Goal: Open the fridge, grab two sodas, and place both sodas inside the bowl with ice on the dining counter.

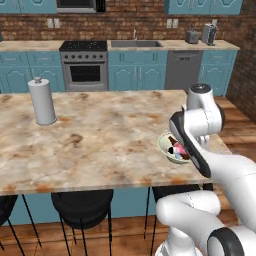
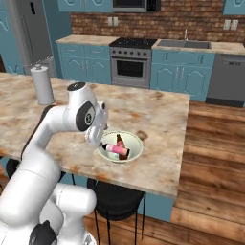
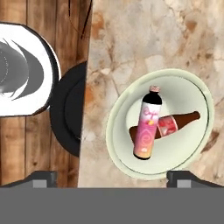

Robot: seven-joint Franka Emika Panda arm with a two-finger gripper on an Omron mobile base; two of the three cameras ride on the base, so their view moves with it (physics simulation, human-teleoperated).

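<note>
The pale greenish-white bowl (image 3: 192,87) sits near the corner of the dining counter (image 3: 144,43). Both sodas lie inside it. The pink bottle (image 3: 148,127) rests across the dark reddish-brown bottle (image 3: 183,118). My gripper (image 3: 111,177) hangs open just above the bowl's near rim, with nothing between its fingers. From the right base view the gripper (image 2: 95,139) is at the left side of the bowl (image 2: 136,141), with the pink soda (image 2: 114,149) and the brown soda (image 2: 119,140) inside. The grey fridge (image 2: 31,28) stands shut at the far left.
A white paper towel roll (image 1: 42,101) stands on the counter (image 1: 100,140) far to the left. Black stools (image 1: 82,205) sit under the counter's near edge. Stove, sink and teal cabinets line the back wall.
</note>
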